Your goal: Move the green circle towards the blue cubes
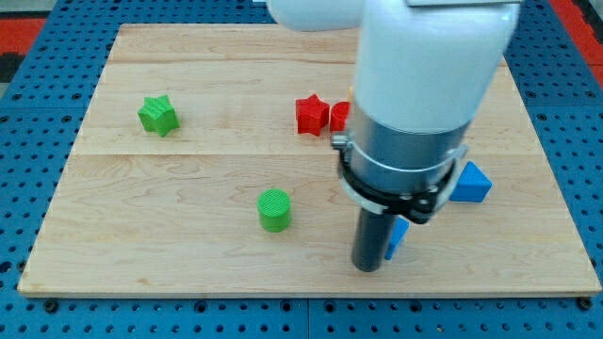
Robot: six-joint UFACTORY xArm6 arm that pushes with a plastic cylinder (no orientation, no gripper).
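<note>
my tip (368, 267) — right of green circle (275, 209) | touching blue cube (397, 236)

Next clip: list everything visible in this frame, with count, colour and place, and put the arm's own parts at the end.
green circle: 1, green, lower middle of the board, standing alone
green star: 1, green, upper left of the board
red star: 1, red, upper middle, just left of the arm
red block: 1, red, beside the red star, mostly hidden by the arm, shape unclear
blue cubes: 2, blue; one at the view's right of the arm, one partly hidden just right of the rod
board: 1, light wood, on a blue pegboard
arm: 1, white and grey, upper right
my tip: 1, dark, right of the green circle, apart from it, next to the nearer blue cube
</note>
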